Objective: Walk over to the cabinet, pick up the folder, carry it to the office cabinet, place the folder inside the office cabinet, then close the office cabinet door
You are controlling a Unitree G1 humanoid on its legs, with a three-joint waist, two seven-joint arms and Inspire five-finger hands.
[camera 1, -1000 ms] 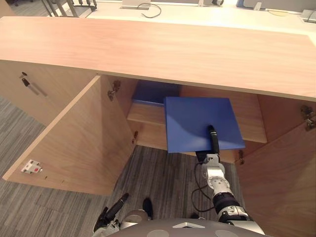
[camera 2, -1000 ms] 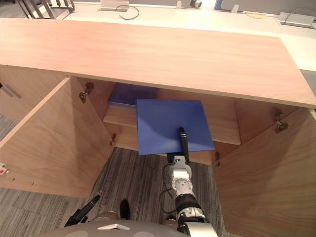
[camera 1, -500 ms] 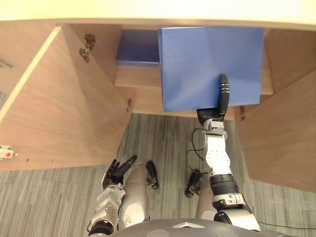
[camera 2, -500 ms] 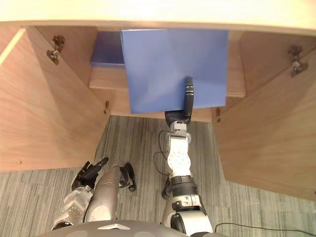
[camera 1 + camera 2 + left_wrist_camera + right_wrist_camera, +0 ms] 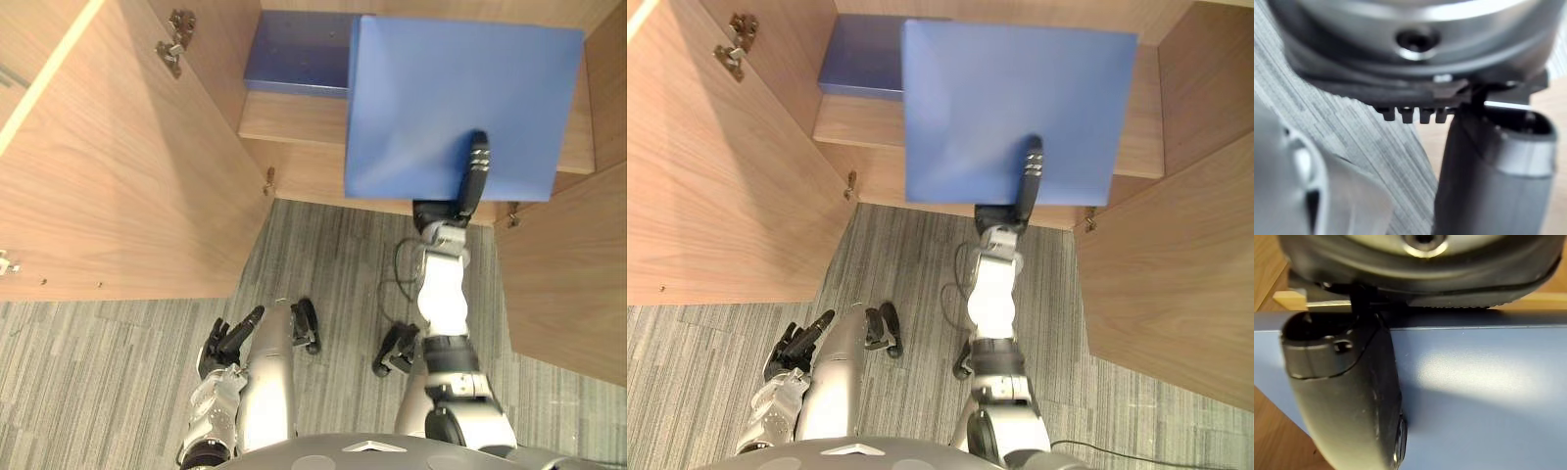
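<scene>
Left eye view: the right hand (image 5: 476, 172) grips a blue folder (image 5: 451, 93) at the upper right of the frame, thumb clamped on its top face near the close edge. The folder lies flat in the mouth of the open cabinet (image 5: 294, 171), overlapping the front of the shelf (image 5: 289, 119); whether it rests on the shelf cannot be told. A second blue folder (image 5: 299, 51) lies on that shelf, upper centre. The left door (image 5: 108, 176) and right door (image 5: 573, 284) stand open at either side. At lower left the left hand (image 5: 223, 343) hangs over the grey carpet (image 5: 108, 372), fingers loose and holding nothing.

Right eye view: the same scene, with the held folder at upper centre.

Left wrist view: the left hand's dark bulk sits above striped carpet.

Right wrist view: the right thumb (image 5: 1347, 396) presses down on the folder's blue face.
</scene>
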